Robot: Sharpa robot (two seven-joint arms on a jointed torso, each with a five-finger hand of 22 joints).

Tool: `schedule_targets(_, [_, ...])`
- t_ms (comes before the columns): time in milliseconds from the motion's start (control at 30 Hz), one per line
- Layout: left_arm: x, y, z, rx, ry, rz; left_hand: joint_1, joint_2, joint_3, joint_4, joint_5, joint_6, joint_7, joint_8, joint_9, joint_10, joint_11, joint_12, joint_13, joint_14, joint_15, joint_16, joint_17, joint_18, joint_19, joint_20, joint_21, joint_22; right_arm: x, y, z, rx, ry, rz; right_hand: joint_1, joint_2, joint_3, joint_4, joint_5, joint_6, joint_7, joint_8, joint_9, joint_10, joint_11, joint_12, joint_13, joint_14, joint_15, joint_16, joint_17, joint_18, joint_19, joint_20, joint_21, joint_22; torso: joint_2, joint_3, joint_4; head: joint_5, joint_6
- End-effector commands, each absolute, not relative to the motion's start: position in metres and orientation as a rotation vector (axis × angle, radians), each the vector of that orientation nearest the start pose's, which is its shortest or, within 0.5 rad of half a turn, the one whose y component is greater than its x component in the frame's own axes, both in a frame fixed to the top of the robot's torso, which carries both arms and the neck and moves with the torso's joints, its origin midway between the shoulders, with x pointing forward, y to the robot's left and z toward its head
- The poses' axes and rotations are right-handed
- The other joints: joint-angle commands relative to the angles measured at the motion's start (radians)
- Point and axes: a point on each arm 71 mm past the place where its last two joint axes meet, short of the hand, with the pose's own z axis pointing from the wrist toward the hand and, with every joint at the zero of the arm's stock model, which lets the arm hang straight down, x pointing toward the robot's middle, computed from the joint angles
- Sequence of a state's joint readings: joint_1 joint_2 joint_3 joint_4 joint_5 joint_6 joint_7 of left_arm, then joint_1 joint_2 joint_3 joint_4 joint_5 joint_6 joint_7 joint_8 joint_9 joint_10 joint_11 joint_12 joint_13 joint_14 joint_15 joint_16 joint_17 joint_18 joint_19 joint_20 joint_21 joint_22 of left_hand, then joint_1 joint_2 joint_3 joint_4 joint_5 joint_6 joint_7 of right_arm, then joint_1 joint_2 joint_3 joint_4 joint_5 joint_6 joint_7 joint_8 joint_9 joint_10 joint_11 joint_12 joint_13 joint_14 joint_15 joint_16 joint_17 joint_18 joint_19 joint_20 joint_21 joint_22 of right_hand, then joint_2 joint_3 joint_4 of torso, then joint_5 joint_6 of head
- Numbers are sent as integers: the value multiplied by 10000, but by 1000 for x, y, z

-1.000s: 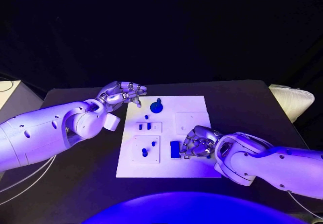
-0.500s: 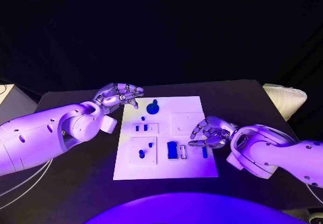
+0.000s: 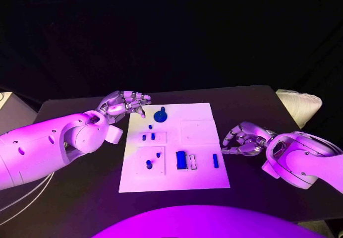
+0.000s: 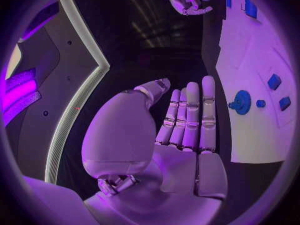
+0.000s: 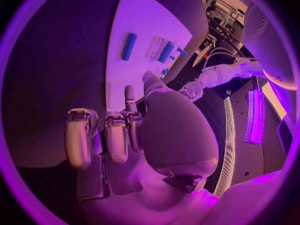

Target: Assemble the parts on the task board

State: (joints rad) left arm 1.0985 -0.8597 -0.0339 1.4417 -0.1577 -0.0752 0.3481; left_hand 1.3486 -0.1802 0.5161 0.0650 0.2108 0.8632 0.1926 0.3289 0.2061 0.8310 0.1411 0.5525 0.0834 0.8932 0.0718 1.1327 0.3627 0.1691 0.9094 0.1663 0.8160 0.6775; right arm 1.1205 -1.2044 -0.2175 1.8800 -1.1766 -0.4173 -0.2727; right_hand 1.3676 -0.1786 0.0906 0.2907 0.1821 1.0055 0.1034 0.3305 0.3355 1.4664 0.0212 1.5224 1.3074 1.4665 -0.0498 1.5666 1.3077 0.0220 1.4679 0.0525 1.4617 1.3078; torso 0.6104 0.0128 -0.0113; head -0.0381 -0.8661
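between steps: my right hand sits empty, fingers loosely curled, beside the task board; left hand spread, empty. next i'd reach for a loose blue part.

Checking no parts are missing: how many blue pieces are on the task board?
8, maybe more hidden: gear and dot far; pair mid-left; two in near-left plate; block and bar near-right on task board.

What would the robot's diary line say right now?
left robot hand: open, at board's far corner | right robot hand: empty, beside board | blue parts: on board
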Motion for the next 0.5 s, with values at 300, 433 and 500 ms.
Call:
schedule_targets(300, [475, 225, -230, -9972, 16514, -16137, 32, 43, 31, 41, 37, -28, -32, 43, -13, 30, -8, 60, -2, -15, 23, -25, -4, 136, 34, 8, -48, -13, 353, -272, -272, 1900, 20243, 4653, -214, -93, -269, 17, -87, 238, -62, 51, 39, 744, -10, -90, 2310, 1043, 38, 42, 2630, -10, 770, 59, -28, 2349, 21, 2, 25, -42, -55])
schedule_targets(433, [475, 226, -230, -9968, 16523, -16135, 16, 37, 21, 54, 32, -28, -32, 47, -15, 52, -10, 76, 2, -16, 23, -21, -3, 137, 32, 10, -52, -14, 351, -265, -281, 1769, 20453, 4651, -213, -93, -273, 12, -95, 240, -64, 51, 39, 749, -12, -81, 2315, 1043, 37, 42, 2630, -7, 767, 58, -40, 2346, 21, -7, 26, -87, -65])
schedule_targets(500, [474, 226, -230, -9964, 16531, -16139, -9, 30, 6, 73, 29, -30, -32, 50, -17, 68, -12, 92, 6, -18, 23, -17, -1, 137, 30, 12, -58, -17, 350, -263, -285, 1731, 20535, 4589, -219, -86, -282, 12, -114, 248, -68, 54, 41, 758, -15, -64, 2325, 1043, 34, 42, 2630, -15, 776, 56, -1, 2356, 23, -12, 30, -100, -65])
